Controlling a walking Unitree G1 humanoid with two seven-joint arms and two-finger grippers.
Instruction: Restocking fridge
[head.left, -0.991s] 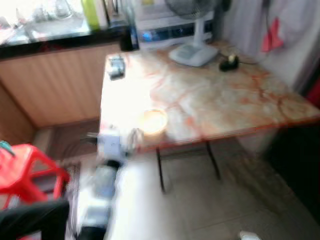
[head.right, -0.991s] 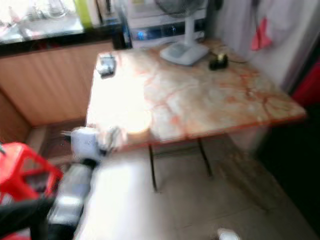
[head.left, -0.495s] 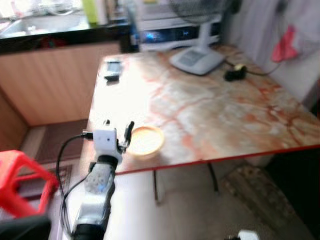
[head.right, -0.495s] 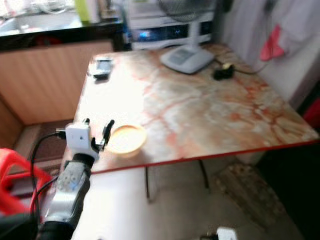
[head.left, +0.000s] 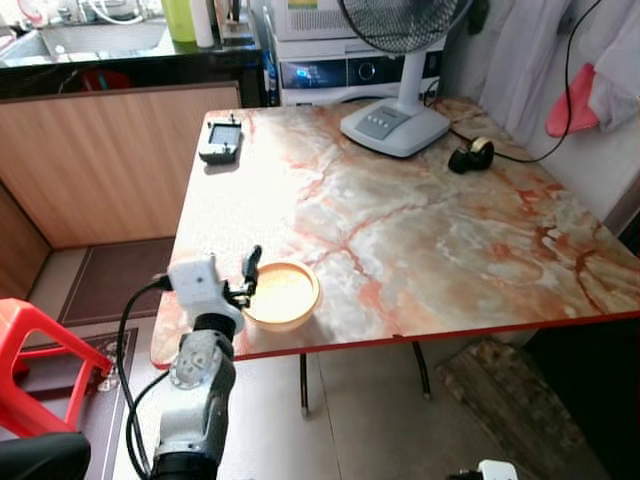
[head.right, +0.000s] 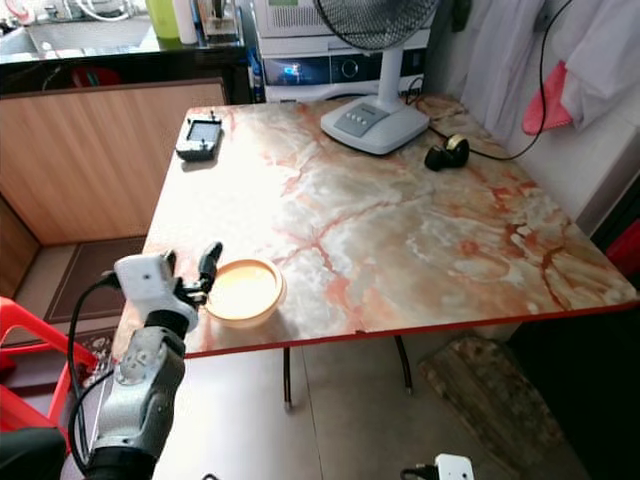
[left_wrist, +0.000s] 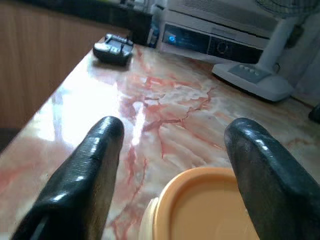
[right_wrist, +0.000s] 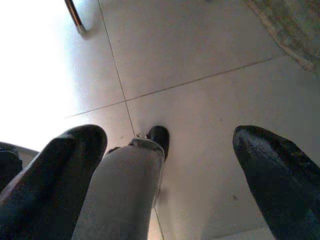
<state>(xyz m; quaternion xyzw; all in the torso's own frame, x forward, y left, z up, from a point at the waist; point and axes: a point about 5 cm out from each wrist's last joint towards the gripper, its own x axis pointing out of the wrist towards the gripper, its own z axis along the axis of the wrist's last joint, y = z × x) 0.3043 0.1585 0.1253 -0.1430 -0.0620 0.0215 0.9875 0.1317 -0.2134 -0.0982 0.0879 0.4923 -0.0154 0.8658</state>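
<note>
The left arm reaches forward over the near left corner of the table (head.left: 430, 230), its left gripper (left_wrist: 170, 165) level with the tabletop and the two black fingers (left_wrist: 87, 170) spread wide, grasping nothing. Below them and to the right sits the tub (head.left: 281, 295), a shallow orange container by the table's front edge; in the left wrist view its rim lies lower than the fingertips, between them, its near part cut off. Touching or not, hard to say. The right gripper (right_wrist: 165, 170) hangs low, pointing at the floor (right_wrist: 200, 60), fingers apart and empty. Farther back stand a fan (head.left: 395, 125) and a small device (head.left: 221, 140).
</note>
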